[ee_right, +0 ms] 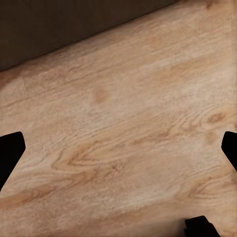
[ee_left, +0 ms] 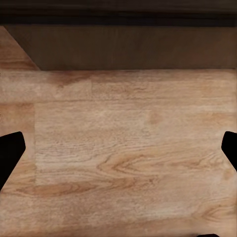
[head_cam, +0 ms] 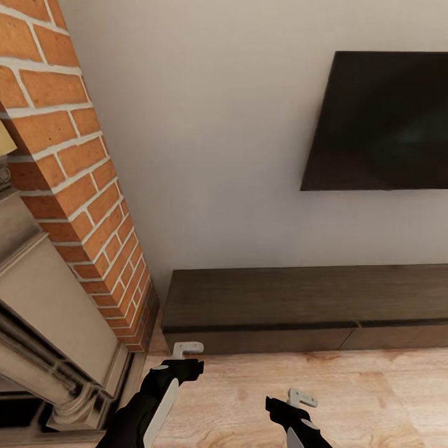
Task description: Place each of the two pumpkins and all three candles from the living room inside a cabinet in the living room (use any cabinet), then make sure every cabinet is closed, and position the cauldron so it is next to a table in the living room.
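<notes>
Head view puts you square in front of the cabinet (head_cam: 298, 308), the long dark unit against the pale wall under the TV (head_cam: 379, 121), with the brick fireplace (head_cam: 74, 186) close on your left. Its drawer fronts sit flush, so it looks closed, and its top is bare. No pumpkin, candle or cauldron is visible from where you stand, so you have nothing to load yet.

Your left gripper (head_cam: 186, 350) hangs low just short of the cabinet's left end, above the plank floor (head_cam: 348, 392). Your right gripper (head_cam: 300, 398) sits farther back and lower, also over the planks. Both wrist views look down at floor (ee_left: 123, 148) with the cabinet's dark front (ee_left: 133, 49) along one edge, and the black fingertips (ee_left: 10, 153) sit at opposite edges of each picture with bare wood between them. So both claws are spread wide and hold nothing.

The arms seem tucked low and forward for travel, not reaching. My guess is you are either about to pull a drawer or still need to turn and find the items. With no handles, expect to hook a drawer's edge.
</notes>
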### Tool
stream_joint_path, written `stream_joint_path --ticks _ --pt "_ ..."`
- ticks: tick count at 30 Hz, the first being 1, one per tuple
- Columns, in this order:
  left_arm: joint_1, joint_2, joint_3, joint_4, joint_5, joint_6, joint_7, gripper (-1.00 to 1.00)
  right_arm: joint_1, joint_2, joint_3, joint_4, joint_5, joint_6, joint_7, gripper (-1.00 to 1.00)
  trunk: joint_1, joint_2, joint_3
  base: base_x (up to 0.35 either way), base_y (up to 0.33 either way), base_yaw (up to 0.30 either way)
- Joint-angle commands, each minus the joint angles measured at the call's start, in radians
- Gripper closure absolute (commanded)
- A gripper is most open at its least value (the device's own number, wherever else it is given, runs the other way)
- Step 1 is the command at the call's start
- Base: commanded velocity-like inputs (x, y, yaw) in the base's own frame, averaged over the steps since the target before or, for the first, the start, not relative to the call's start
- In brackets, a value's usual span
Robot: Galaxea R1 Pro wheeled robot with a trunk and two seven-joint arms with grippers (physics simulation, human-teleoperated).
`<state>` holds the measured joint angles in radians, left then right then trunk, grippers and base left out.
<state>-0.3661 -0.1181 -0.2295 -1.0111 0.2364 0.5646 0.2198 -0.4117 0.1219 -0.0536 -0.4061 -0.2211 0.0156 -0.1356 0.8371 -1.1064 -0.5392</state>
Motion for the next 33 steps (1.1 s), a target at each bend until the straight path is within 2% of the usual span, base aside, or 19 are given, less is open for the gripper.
stream_joint_path --ticks 1,16,27,33 --pt "-0.001 0.0 -0.002 -0.001 0.011 0.004 0.009 -1.0 -0.001 0.001 -0.003 -0.002 -0.005 0.007 -0.002 -1.0 0.0 -0.001 -0.001 0.016 0.0 0.0" --pt "-0.001 0.0 -0.003 -0.001 0.011 0.004 0.01 -1.0 -0.001 0.001 -0.003 0.002 -0.005 0.01 -0.002 -1.0 0.0 -0.001 -0.001 0.166 0.023 0.0" --pt "-0.001 0.0 -0.004 -0.001 0.01 0.004 0.009 -1.0 0.0 0.001 -0.006 -0.001 -0.006 -0.001 -0.001 -1.0 0.0 -0.001 -0.001 0.029 0.0 0.0" --pt "-0.001 0.0 -0.004 -0.001 0.01 0.005 0.009 -1.0 -0.001 0.001 -0.008 0.0 -0.007 -0.003 -0.002 -1.0 0.0 -0.001 -0.001 0.188 0.0 0.0"
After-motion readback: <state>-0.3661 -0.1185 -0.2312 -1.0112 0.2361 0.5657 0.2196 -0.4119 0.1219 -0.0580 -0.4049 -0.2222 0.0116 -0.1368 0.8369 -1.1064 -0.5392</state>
